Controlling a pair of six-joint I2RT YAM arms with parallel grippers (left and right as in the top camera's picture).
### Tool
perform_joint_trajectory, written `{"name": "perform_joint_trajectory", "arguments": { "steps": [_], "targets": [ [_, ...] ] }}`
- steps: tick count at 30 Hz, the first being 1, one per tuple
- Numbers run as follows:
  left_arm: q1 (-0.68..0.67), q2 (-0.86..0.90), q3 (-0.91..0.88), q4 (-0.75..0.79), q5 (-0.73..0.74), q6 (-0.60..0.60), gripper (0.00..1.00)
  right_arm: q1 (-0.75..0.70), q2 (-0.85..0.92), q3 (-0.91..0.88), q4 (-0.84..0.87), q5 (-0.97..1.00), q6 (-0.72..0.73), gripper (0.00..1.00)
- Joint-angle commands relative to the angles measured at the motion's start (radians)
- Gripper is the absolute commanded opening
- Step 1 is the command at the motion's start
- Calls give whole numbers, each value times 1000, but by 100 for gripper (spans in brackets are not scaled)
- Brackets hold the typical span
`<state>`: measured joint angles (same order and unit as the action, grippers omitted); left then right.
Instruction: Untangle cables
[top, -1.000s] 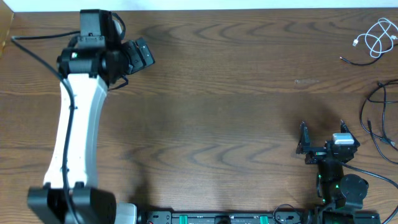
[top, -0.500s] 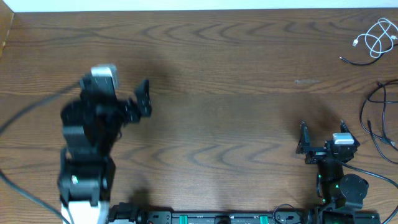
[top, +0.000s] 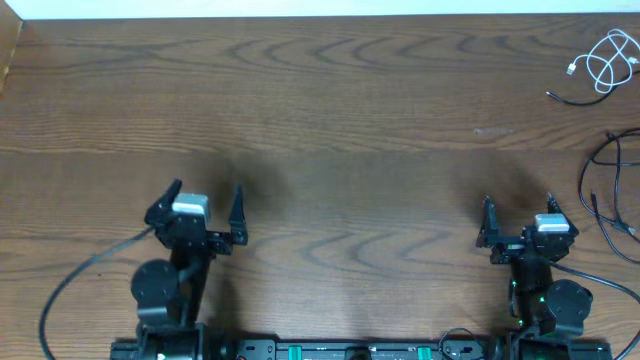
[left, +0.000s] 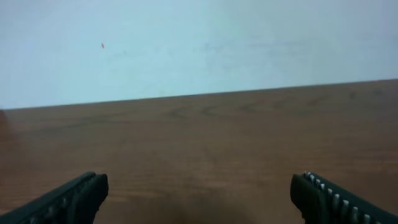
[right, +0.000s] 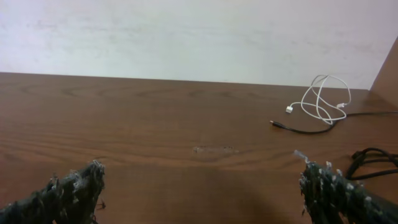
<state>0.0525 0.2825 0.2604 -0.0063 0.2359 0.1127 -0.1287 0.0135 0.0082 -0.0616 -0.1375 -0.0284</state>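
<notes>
Both arms sit at the bottom of the overhead view. The left pincer (top: 207, 188) is in the lower left and the right pincer (top: 518, 200) in the lower right. Each is released, jaws spread wide and holding nothing, above the bare brown wooden surface (top: 350, 120).

The white cable (top: 607, 62) lies in loose loops in the upper right corner, well apart from both pincers. A thin black cable (top: 573, 100) lies just below it, with one small end pointing left and its other part seeming to reach the white loops. More black loops (top: 612, 175) lie at the right edge and run out of frame; whether they belong to the same cable I cannot tell.

The right wrist view shows the white cable (right: 322, 99) in the upper right, beyond the spread fingers (right: 339, 196).
</notes>
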Motion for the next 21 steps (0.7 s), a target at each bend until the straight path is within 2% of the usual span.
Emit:
{"name": "perform_joint_trajectory", "arguments": {
  "steps": [1, 11, 21],
  "targets": [
    [6, -129, -89, 16, -19, 21, 98, -8, -1, -3, -2, -3, 16, 99],
    [5, -280, -234, 15, -39, 21, 98, -8, -1, -3, -2, -3, 16, 99],
    [5, -282, -256, -49, -46, 21, 98, -8, -1, -3, -2, -3, 16, 99]
  ]
}}
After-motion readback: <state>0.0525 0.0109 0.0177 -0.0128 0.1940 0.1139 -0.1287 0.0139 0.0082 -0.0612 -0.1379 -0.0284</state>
